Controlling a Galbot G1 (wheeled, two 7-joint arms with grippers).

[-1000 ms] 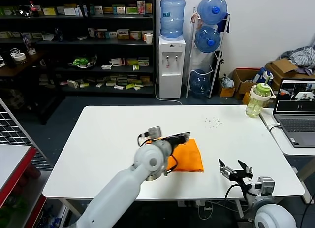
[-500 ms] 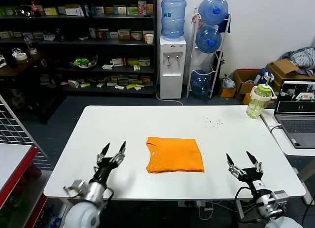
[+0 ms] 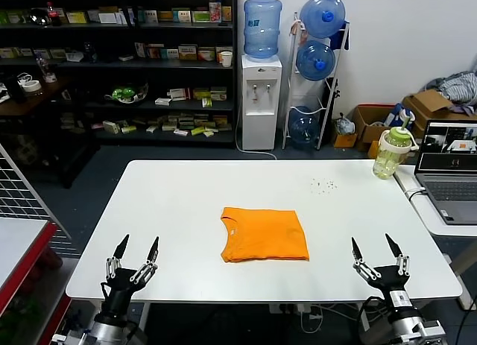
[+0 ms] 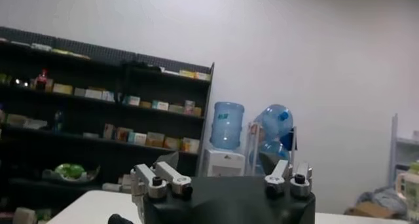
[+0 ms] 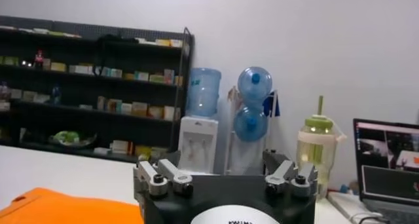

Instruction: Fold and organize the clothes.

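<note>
The clothes are one orange T-shirt, folded into a flat rectangle in the middle of the white table. Nothing touches it. My left gripper stands at the table's near left edge, fingers up and spread open, well apart from the shirt. My right gripper stands the same way at the near right edge, open and empty. In the right wrist view the shirt lies low beside the right gripper. The left wrist view shows the left gripper open against the room, and no shirt.
A green drink bottle and an open laptop stand at the table's far right. Behind the table are a water dispenser, a rack of blue bottles and dark shelves. A red-edged wire rack stands at the left.
My left arm has drawn back from over the shirt to the table's near left edge and opened. The right gripper has risen and shifted slightly to the right. The shirt lies uncovered.
</note>
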